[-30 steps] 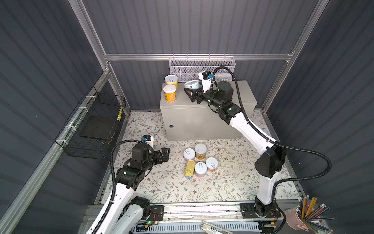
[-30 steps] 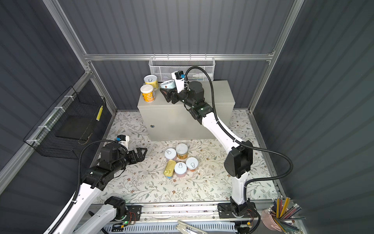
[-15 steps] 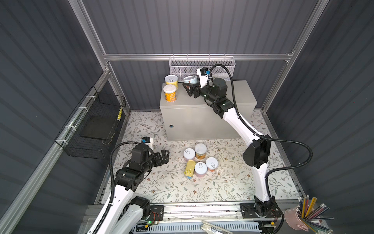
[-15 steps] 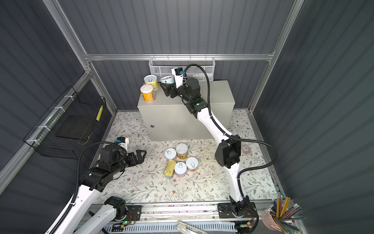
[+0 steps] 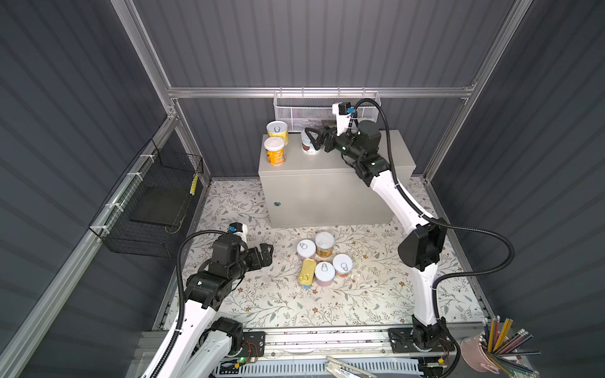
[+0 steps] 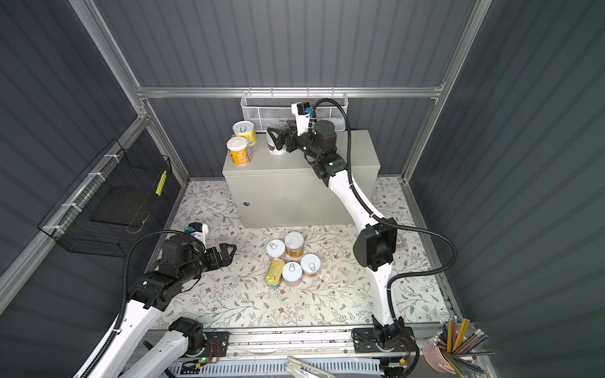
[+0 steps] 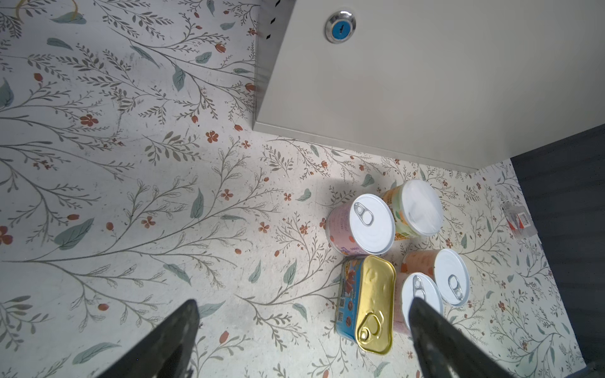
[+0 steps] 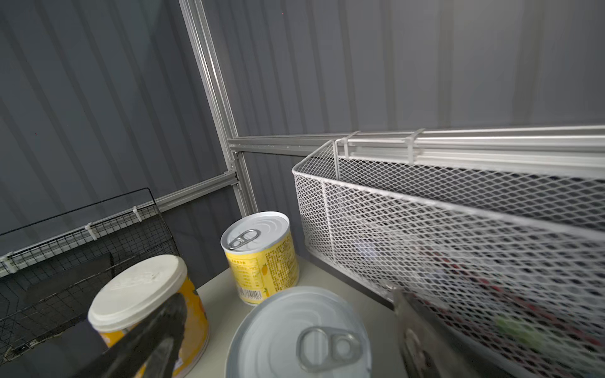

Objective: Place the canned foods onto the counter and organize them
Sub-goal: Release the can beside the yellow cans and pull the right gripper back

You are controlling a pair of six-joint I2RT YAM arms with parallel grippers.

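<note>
Three canned foods stand on the left end of the counter: a yellow can, an orange can with a white lid, and a silver-lidded can. My right gripper is open, its fingers either side of the silver-lidded can with gaps showing. Several cans sit in a cluster on the floor, among them a gold-topped tin and a pink can. My left gripper is open and holds nothing, left of that cluster.
A white mesh basket hangs close behind the counter's back edge, beside my right gripper. A black wire basket hangs on the left wall. A pink cup of pencils stands at the front right. The floor is a flowered mat.
My right gripper has opened and let go of the silver-lidded can, which now stands upright on the counter. The left arm has barely moved.
</note>
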